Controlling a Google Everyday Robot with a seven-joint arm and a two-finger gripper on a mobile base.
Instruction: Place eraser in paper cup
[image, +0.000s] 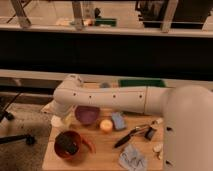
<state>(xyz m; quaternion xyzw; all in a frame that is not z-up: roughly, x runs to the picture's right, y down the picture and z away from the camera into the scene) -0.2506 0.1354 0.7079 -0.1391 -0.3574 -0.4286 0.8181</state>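
1. The paper cup (70, 145) was set upright at the front-left of the counter (100, 157), mouth up, so things could be dropped in from above.
2. A dark block, judged to be the eraser (70, 146), was seen lying inside the cup; task judged done or nearly so.
3. The arm (105, 98) was stretched across the counter's back-left, w/ its elbow bent above and left of the cup.
4. The end effector (56, 120) was only partly made out as a pale shape just left of the purple bowl (87, 114), above the cup; open or clenched couldn't be told. Nothing was seen held in it.
5. An orange ball (105, 125), blue sponge (119, 120) and dark-handled tool (129, 137) were left to the right, apart from the cup.
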